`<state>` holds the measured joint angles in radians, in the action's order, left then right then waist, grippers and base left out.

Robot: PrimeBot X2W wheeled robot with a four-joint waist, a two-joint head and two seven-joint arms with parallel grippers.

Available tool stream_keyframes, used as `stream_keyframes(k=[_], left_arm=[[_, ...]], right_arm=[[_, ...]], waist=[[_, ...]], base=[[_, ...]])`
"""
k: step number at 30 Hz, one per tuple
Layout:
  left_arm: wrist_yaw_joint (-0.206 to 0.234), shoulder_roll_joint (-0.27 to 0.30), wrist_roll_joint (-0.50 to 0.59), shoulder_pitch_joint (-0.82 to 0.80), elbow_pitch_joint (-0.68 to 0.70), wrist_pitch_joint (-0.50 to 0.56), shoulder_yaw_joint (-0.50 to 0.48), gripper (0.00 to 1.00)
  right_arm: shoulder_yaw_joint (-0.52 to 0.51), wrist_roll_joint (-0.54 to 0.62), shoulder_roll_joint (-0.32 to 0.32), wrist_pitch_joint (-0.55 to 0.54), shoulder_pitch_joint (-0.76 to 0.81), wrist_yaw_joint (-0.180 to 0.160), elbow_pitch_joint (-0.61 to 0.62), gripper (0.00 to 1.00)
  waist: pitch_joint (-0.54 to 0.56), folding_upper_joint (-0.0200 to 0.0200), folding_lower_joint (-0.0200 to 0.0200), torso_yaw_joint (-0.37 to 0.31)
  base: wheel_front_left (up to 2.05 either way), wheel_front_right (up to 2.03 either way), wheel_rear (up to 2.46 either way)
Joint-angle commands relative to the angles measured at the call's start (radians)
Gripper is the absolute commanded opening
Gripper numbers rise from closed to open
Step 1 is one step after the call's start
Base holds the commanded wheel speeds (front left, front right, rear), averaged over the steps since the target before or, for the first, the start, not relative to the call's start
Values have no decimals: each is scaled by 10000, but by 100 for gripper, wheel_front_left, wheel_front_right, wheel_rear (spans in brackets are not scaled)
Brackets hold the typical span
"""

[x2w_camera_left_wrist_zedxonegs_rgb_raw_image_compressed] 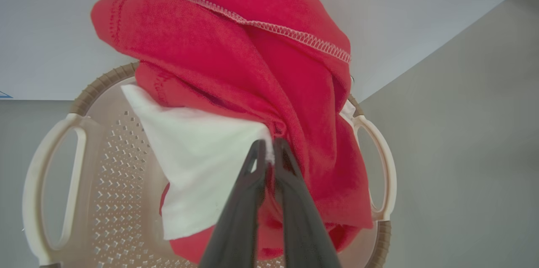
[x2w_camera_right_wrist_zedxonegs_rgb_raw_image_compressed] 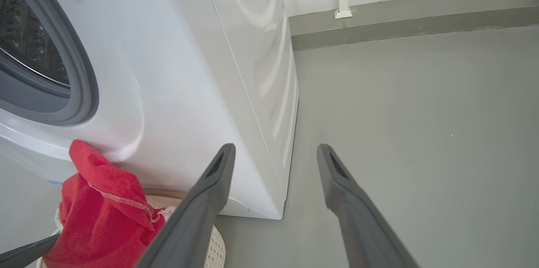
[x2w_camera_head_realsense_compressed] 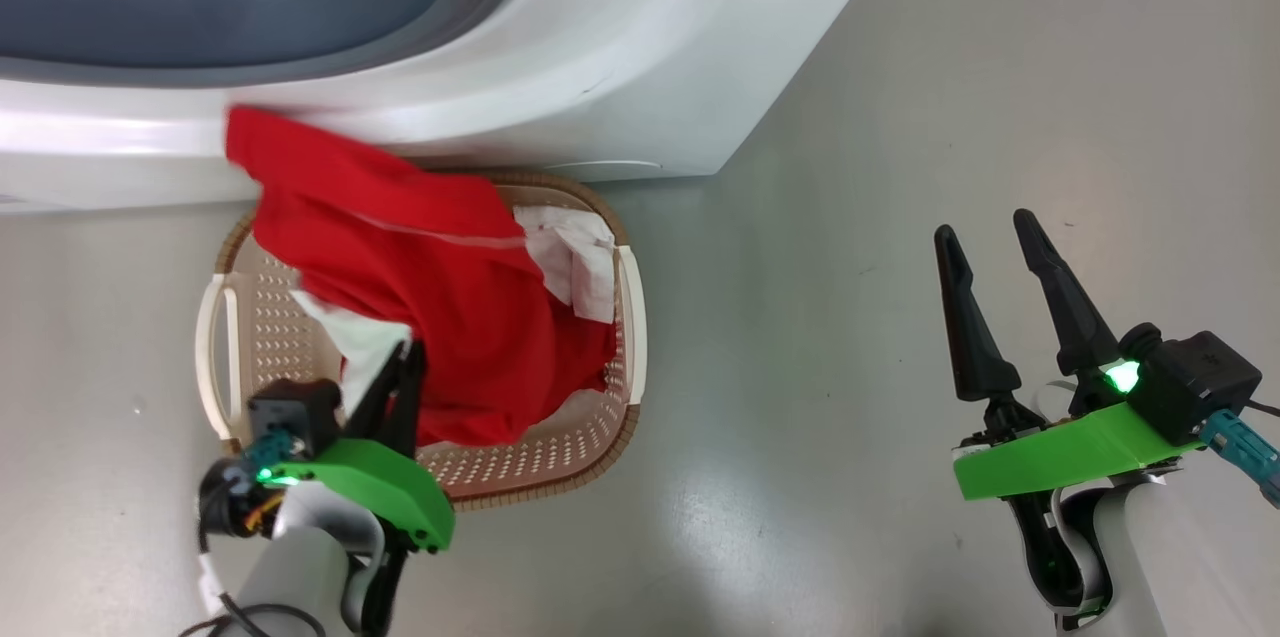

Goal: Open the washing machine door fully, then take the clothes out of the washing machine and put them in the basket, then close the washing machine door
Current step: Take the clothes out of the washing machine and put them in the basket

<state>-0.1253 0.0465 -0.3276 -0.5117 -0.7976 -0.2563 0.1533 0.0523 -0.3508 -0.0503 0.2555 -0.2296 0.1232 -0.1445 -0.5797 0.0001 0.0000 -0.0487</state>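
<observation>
While the left gripper (x2w_camera_left_wrist_zedxonegs_rgb_raw_image_compressed: 269, 145) pinches the clothes (x2w_camera_head_realsense_compressed: 440, 287) over the basket (x2w_camera_head_realsense_compressed: 633, 317), the right gripper (x2w_camera_head_realsense_compressed: 985, 225) hangs spread wide; its wrist view also catches the washing machine (x2w_camera_right_wrist_zedxonegs_rgb_raw_image_compressed: 177, 91) and its drum (x2w_camera_right_wrist_zedxonegs_rgb_raw_image_compressed: 25, 45).

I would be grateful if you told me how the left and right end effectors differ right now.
The left end effector is shut on the clothes, pinching red and white fabric; the right end effector is open and holds nothing. The left end effector is above the basket; the right end effector is above the floor, away from the basket. Both have two long dark fingers on a green mount.
</observation>
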Motion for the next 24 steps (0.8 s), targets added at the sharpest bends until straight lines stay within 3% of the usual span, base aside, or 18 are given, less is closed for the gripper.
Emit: stream_keyframes(k=[1, 9, 17, 21, 22, 23, 24], left_arm=[[-53, 217, -127, 67, -19, -55, -50, 0], [-53, 350, -649, -337, -749, -55, 624, 0], [-53, 513, -886, -583, -915, -55, 694, 0], [-53, 546, -880, -584, -901, -55, 562, 44], [-53, 552, -868, -568, -868, -55, 516, 68], [-53, 555, -855, -546, -829, -55, 461, 81], [-53, 558, -836, -520, -790, -55, 399, 87]], right_arm=[[276, -29, 1, 63, 95, 75, 241, 100], [269, -68, 1, 63, -26, 75, 260, 100], [246, -91, 1, 63, -80, 75, 254, 100], [246, -87, 1, 63, -71, 75, 235, 100], [245, -84, 1, 63, -66, 75, 226, 100], [246, -82, 1, 63, -60, 75, 216, 100], [242, -77, 1, 63, -54, 75, 203, 100]], waist=[[-79, -1, 0, -23], [-322, -1, 0, -82], [-389, -1, 0, -113], [-327, -1, 0, -110], [-293, -1, 0, -104], [-264, -1, 0, -101], [-215, -1, 0, -91]], base=[[0, 0, 0], [0, 0, 0], [0, 0, 0], [0, 0, 0], [0, 0, 0], [0, 0, 0], [0, 0, 0]])
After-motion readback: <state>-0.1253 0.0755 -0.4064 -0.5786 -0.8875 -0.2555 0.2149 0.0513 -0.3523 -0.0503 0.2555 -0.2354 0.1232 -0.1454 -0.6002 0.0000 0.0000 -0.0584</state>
